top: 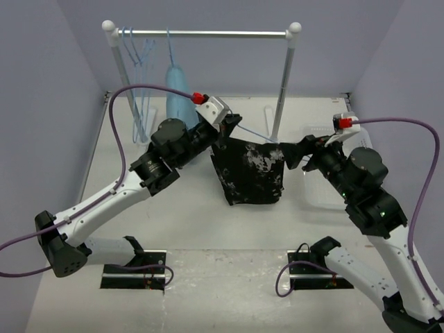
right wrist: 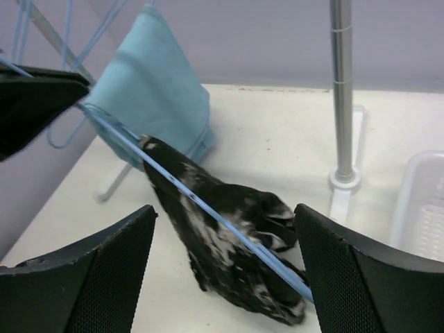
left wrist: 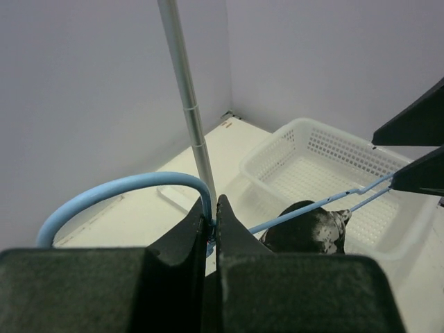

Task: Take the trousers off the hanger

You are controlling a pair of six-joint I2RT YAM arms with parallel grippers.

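Note:
The trousers (top: 250,170), black with white blotches, hang draped over the bar of a light-blue wire hanger (top: 253,132) held above the table. My left gripper (top: 227,128) is shut on the hanger's neck just below the hook (left wrist: 118,186); the left wrist view shows the jaws pinching the wire (left wrist: 211,225). My right gripper (top: 290,154) is open at the hanger's right end. In the right wrist view its fingers (right wrist: 90,277) stand wide on either side of the trousers (right wrist: 208,257) and the hanger wire (right wrist: 187,195), touching neither.
A clothes rack (top: 281,83) stands at the back, with spare blue hangers (top: 139,48) and a plain light-blue garment (top: 179,97) on its rail. Its right pole (right wrist: 341,90) is close behind the trousers. A white basket (left wrist: 326,166) sits on the table at the right.

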